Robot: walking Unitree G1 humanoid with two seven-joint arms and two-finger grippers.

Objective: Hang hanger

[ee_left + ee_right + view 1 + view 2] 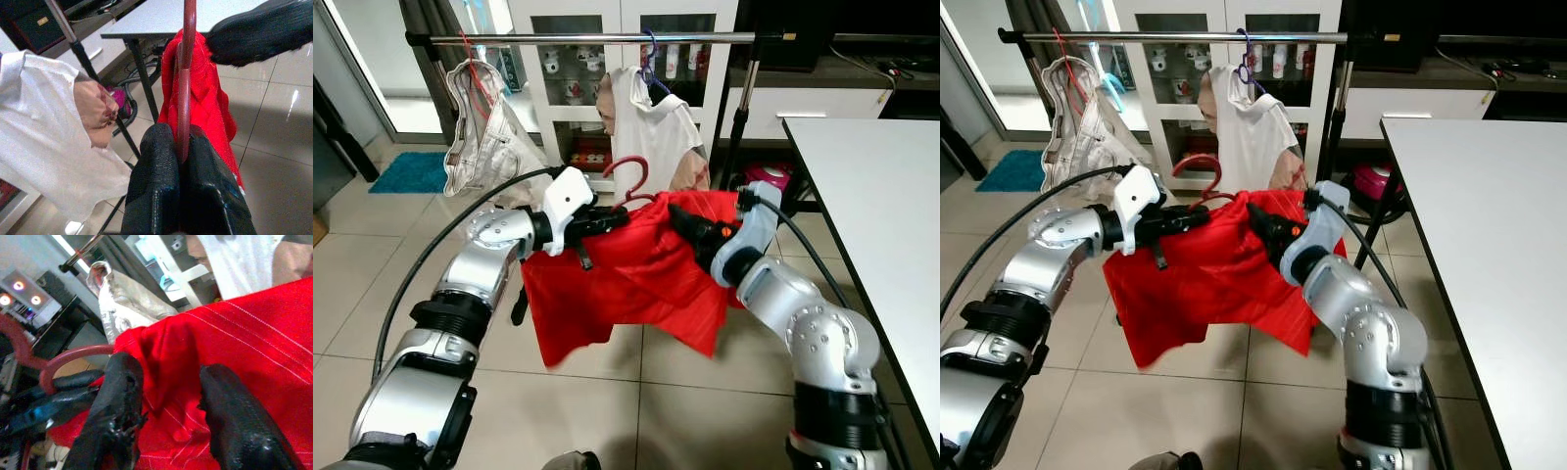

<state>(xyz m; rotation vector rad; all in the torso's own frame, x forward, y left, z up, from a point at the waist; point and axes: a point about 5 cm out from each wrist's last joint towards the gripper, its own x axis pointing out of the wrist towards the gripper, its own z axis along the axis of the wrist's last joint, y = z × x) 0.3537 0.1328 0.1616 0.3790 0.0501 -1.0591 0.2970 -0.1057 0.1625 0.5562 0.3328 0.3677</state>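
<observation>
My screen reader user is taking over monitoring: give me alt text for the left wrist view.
The left gripper is shut on the stem of a red hanger carrying a red garment. A white shirt hangs beside it, with a black rack pole and a grey table beyond.

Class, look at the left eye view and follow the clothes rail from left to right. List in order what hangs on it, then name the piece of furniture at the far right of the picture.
Beige trousers on a red hanger → white shirt on a blue hanger → white table.
</observation>
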